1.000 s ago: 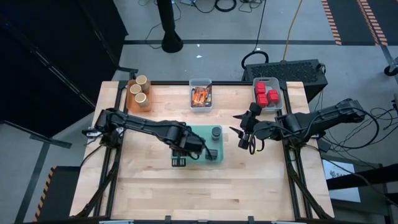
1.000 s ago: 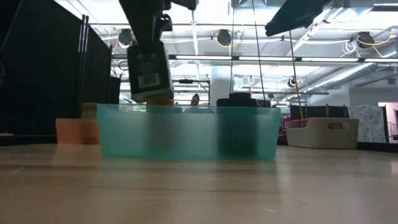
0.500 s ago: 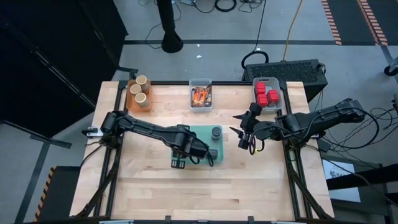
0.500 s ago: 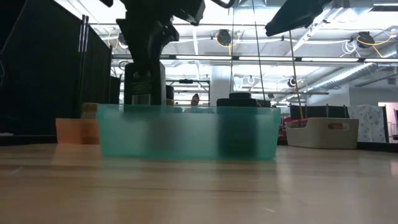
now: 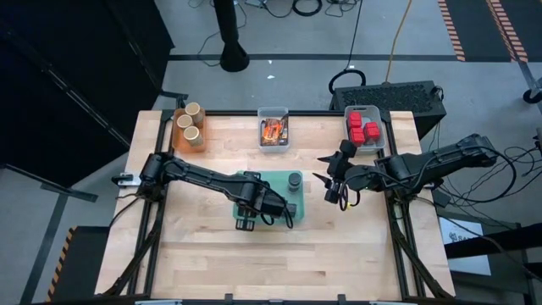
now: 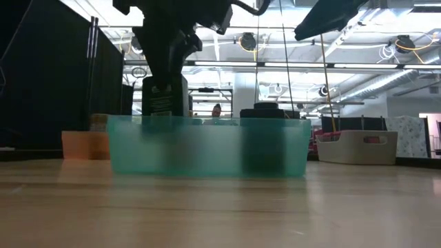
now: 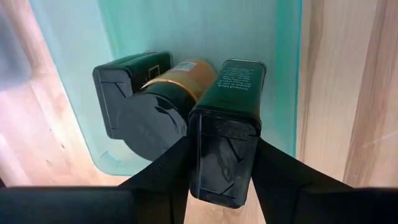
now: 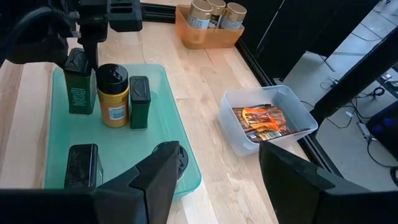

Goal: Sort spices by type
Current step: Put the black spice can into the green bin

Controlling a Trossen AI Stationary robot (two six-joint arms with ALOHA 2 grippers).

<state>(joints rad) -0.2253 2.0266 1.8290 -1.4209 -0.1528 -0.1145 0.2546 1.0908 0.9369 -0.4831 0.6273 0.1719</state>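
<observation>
Over the teal tray (image 5: 273, 183) at the middle of the desk (image 5: 212, 254), the left claw (image 7: 221, 158) is clamped from above on a dark green spice tin (image 7: 225, 127), its two fingers pressed against the tin's opposite flat sides. In the right wrist view the same tin (image 8: 79, 87) stands upright on the tray floor at the tray's end nearest the orange bin, though whether its base fully rests there cannot be told. Just beside it, touching or nearly so, stands a gold jar with a black lid (image 8: 114, 94), and against that jar's other side a second dark tin (image 8: 138, 101). Two more dark containers sit at the tray's opposite end: a tin (image 8: 81, 165) and a round dark jar (image 5: 294, 180).

Beyond the tray, along the desk's far edge, an orange bin (image 5: 188, 129) holds three tan round jars (image 5: 190, 121), a clear bin (image 5: 273, 130) holds orange-red printed packets (image 5: 272, 130), and a third bin (image 5: 362, 127) holds red cubes (image 5: 363, 127).

The right claw (image 5: 332, 190) hangs to the side of the tray toward the red cubes, clear of it, its fingers spread apart with nothing between them.
</observation>
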